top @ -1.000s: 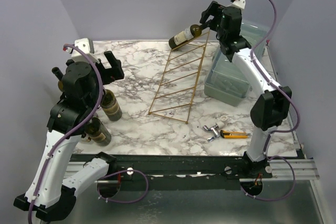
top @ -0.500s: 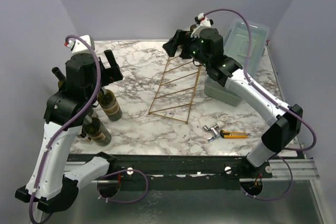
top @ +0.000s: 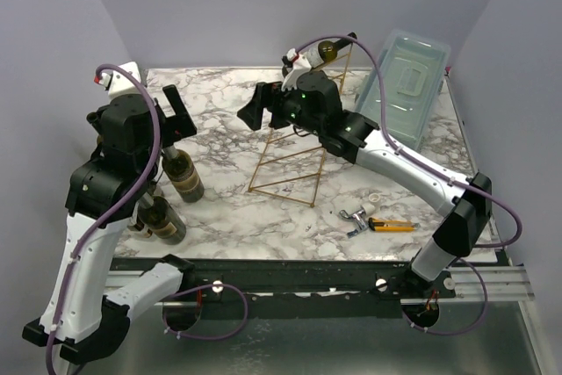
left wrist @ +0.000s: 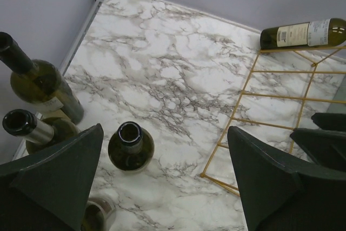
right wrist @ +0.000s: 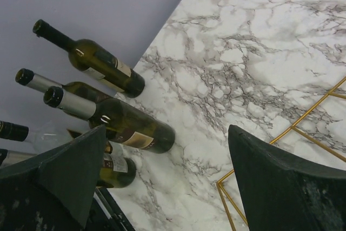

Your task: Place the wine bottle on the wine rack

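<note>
A green wine bottle lies across the top rung of the slanted gold wire wine rack, with no gripper on it. My right gripper hangs open and empty left of the rack, over bare marble. Further left my left gripper is open and empty, above several upright bottles. The nearest of them, an open-necked bottle, stands just inside its left finger.
More upright bottles crowd the table's left edge by the wall. A pale blue-grey plastic box sits at the back right. A metal tool and a yellow-handled cutter lie front right.
My right arm has swung from the rack's top at the back right across to the rack's left, leaving the bottle lying on the top rung. The left arm shifted slightly left.
</note>
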`<state>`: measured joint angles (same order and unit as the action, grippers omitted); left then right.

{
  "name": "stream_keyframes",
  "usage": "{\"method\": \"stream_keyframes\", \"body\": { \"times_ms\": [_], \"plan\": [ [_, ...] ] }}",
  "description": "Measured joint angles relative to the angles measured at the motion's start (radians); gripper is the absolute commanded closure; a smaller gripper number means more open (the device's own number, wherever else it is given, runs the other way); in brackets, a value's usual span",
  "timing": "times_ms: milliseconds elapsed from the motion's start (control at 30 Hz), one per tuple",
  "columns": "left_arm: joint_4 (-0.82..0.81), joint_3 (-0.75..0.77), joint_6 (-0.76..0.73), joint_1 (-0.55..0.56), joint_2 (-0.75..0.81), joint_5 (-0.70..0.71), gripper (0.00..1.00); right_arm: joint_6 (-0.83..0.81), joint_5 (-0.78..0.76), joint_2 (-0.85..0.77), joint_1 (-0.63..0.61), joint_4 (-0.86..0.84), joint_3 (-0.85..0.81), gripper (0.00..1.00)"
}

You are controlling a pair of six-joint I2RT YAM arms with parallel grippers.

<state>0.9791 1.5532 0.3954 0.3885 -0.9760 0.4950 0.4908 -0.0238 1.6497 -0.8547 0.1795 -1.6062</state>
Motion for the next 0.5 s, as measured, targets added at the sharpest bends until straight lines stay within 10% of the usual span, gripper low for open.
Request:
{"method": "stream_keyframes", "body": {
  "times_ms": [500],
  "plan": [
    [-0.106, 0.135, -0.217, 0.0, -0.13, -0.043, 0.01, 0.039, 0.072, 0.131, -0.102, -0.089, 0.005, 0.03]
  ]
}}
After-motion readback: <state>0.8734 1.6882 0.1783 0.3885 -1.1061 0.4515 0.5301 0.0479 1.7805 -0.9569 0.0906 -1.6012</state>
